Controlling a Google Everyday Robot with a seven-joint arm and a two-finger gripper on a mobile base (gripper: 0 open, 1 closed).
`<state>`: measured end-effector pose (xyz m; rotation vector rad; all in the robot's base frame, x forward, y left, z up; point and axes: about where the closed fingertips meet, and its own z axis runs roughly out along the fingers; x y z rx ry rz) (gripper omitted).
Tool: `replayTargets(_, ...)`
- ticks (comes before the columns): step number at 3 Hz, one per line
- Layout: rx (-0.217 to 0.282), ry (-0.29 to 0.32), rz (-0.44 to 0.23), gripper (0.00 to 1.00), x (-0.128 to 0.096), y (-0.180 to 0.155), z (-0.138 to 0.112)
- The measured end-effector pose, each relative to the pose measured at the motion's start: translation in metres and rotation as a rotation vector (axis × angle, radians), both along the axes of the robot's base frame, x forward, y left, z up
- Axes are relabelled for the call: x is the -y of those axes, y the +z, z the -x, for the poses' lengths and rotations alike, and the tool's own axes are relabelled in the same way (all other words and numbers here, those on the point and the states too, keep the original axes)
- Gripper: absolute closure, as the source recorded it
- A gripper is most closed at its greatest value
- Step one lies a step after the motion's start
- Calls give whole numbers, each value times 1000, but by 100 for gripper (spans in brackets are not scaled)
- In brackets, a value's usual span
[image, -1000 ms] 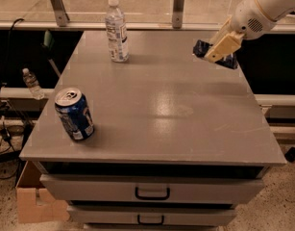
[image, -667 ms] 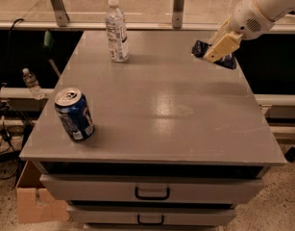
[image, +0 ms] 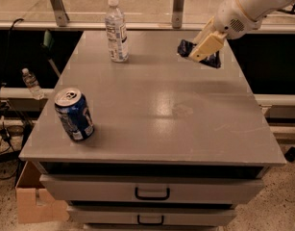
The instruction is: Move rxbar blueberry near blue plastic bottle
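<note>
My gripper (image: 201,51) reaches in from the upper right on a white arm, with tan fingers (image: 207,44) shut on the rxbar blueberry (image: 185,47), a dark navy wrapper held a little above the table's far right part. The blue plastic bottle (image: 116,30), clear with a white cap and white label, stands upright at the far edge, left of centre. The bar is well to the right of the bottle.
A blue soda can (image: 74,114) stands upright near the front left of the grey table (image: 161,119). A tiny bottle (image: 31,83) sits off the table to the left. Drawers (image: 152,192) are below the front edge. A cardboard box (image: 34,201) is on the floor.
The gripper with the bar has shifted to the left, toward the bottle. The bottle and can have not moved.
</note>
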<state>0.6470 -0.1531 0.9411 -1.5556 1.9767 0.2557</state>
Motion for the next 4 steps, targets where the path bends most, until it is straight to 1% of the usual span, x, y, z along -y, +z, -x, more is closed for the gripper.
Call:
replayTargets(2,1,66,-26,100,-38,-2,6)
replayTargets(3,3,76,-57,100,-62,-8,-4)
replayTargets(4,1,42,-96,100,-83,-14,-29)
